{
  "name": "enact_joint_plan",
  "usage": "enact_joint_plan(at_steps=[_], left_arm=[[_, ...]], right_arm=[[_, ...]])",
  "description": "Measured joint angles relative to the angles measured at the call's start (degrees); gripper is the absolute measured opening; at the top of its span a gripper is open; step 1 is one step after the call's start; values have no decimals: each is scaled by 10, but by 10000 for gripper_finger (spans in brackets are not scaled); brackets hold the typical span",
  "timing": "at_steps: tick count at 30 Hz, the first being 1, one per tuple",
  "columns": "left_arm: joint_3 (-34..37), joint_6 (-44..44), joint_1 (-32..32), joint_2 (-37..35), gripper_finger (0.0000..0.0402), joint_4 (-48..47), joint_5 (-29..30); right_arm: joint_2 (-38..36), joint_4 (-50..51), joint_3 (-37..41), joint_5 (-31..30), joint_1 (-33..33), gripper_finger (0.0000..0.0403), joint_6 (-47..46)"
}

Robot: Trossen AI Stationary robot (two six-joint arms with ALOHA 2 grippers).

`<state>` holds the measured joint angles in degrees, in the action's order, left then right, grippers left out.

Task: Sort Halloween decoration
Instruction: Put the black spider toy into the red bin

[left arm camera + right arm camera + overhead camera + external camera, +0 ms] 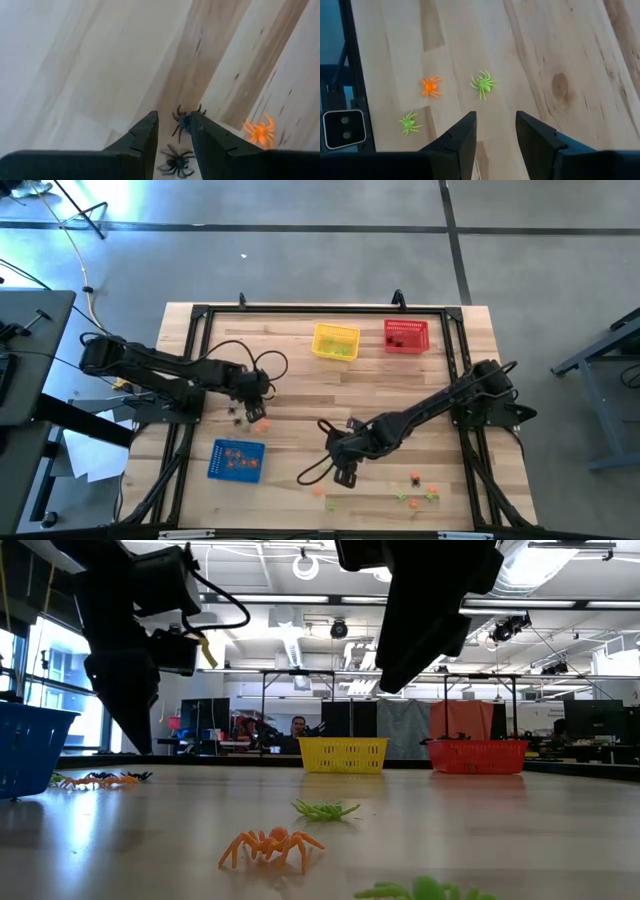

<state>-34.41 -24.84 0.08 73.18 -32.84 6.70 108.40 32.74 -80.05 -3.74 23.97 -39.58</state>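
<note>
the left tool (pixel 172 145) hangs low near the tabletop's (pixel 300 380) left edge, fingers parted narrowly with nothing held, two black spiders (pixel 176 161) lying between and just ahead of its tips and an orange spider (pixel 260 131) beside. the right tool (pixel 495 132) hovers toward the front edge, parted and empty, above green spiders (pixel 482 85) and an orange one.
</note>
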Motion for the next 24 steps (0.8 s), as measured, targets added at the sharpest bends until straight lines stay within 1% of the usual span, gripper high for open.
enact_joint_plan(at_steps=[3, 11, 14, 18, 21, 24], left_arm=[[0, 0, 0, 20, 99, 9, -13], [-6, 16, 1, 116, 99, 29, -19], [-8, 19, 2, 127, 99, 38, -18], [-6, 8, 2, 125, 98, 40, -9], [-4, -14, 2, 121, 80, 35, -12], [-4, -28, 2, 120, 29, 36, -23]], right_arm=[[0, 0, 0, 2, 0, 133, 9], [0, 5, 0, 2, 0, 133, 11], [0, 5, 0, 2, 0, 133, 12], [0, 5, 0, 2, 0, 133, 13], [0, 4, 0, 2, 0, 133, 13], [0, 4, 0, 1, 0, 133, 15]])
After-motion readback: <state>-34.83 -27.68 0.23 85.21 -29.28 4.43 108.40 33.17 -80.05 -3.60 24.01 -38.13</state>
